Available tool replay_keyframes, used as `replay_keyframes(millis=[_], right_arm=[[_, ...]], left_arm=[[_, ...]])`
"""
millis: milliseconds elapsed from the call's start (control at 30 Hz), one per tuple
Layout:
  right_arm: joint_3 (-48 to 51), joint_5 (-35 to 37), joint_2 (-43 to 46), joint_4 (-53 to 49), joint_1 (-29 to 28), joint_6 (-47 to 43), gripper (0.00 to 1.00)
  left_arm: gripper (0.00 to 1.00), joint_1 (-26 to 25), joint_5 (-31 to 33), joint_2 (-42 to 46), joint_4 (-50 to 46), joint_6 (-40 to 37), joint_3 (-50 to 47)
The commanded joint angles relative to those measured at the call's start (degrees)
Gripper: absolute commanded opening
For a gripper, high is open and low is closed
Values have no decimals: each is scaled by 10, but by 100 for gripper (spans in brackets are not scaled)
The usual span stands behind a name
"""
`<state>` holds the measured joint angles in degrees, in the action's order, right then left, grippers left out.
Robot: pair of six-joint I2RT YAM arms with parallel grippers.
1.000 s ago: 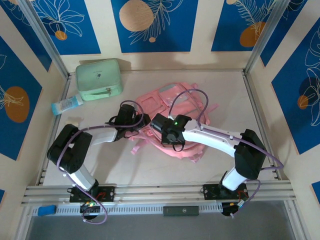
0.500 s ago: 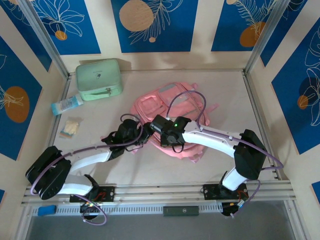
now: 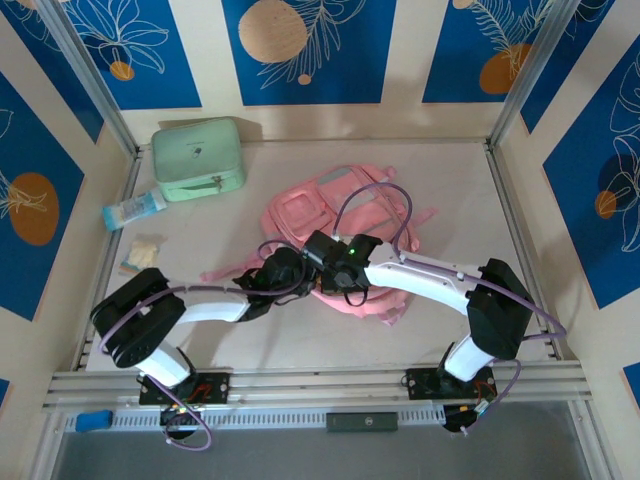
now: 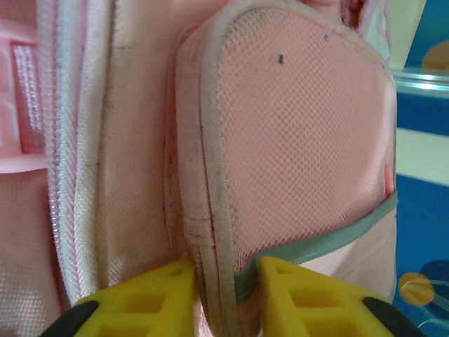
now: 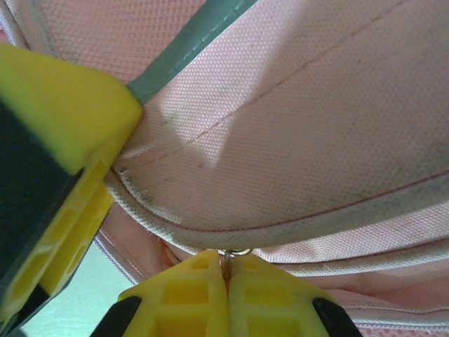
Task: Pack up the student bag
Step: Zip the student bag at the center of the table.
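Soft pink fabric backpack (image 3: 345, 200) seam pinched by left gripper (image 4: 224, 281); small metal zip ring (image 5: 236, 253) clamped by right gripper (image 5: 226, 284) (slip risked under sideways tug).

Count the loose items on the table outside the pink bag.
3: mint green case at back left; blue-and-white tube just in front of it, near the left edge; small tan packet nearer still. Others may lie hidden under the student bag.
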<state>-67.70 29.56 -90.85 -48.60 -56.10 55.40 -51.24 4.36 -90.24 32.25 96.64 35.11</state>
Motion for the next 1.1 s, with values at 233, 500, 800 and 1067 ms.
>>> replay_keyframes(millis=[233, 500, 800, 1067], right_arm=[[5, 29, 40, -61, 17, -22, 0], [43, 13, 96, -67, 147, -90, 0], [40, -23, 91, -24, 245, -183, 0], [93, -44, 146, -20, 76, -139, 0]], left_arm=[[0, 6, 39, -3, 14, 17, -38], [0, 87, -45, 79, -62, -85, -99], [0, 180, -100, 181, -309, -294, -21], [0, 281, -186, 122, -395, -438, 89]])
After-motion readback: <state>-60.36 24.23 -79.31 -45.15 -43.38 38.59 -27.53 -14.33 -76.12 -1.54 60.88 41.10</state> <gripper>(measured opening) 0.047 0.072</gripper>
